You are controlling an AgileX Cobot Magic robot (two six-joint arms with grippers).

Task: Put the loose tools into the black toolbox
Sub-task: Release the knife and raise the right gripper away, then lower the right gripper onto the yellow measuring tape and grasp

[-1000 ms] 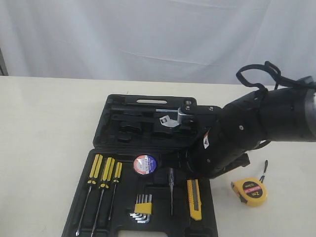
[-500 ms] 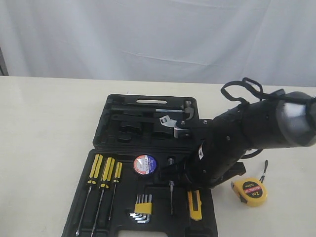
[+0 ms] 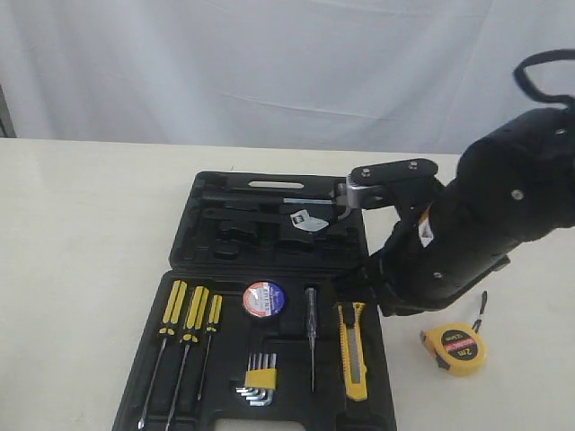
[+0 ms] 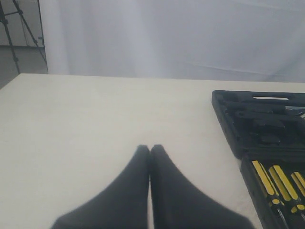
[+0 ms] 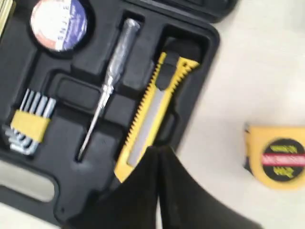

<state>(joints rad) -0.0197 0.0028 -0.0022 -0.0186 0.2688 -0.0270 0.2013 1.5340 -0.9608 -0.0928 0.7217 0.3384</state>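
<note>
Black fingers of the left gripper [image 4: 150, 149] were pressed together with nothing between them, over bare table [image 3: 81, 233] to the left of the black toolbox [image 3: 232, 346]. The toolbox lay open and flat, its lid half further back and its tray half nearer the camera. At the tray's left side three yellow-handled screwdrivers [image 3: 190, 310] lay side by side in their recesses. Just right of their handles the tape roll [image 3: 264, 298] sat in a round recess, label up, with the hex key set [image 3: 259, 377] below it. Next came a clear-handled tester [image 3: 311, 337], lying lengthwise. At the tray's right edge the utility knife [image 3: 354, 352] lay in its slot, parallel to the tester.

The right gripper [image 5: 157, 149] was clamped shut and empty, its tips near the knife's end in the wrist view; contact could not be judged. The right arm [image 3: 485, 224] rose over the box's right side. Further right, the tape measure [image 3: 455, 349] lay on the table, outside the toolbox and apart from it.
</note>
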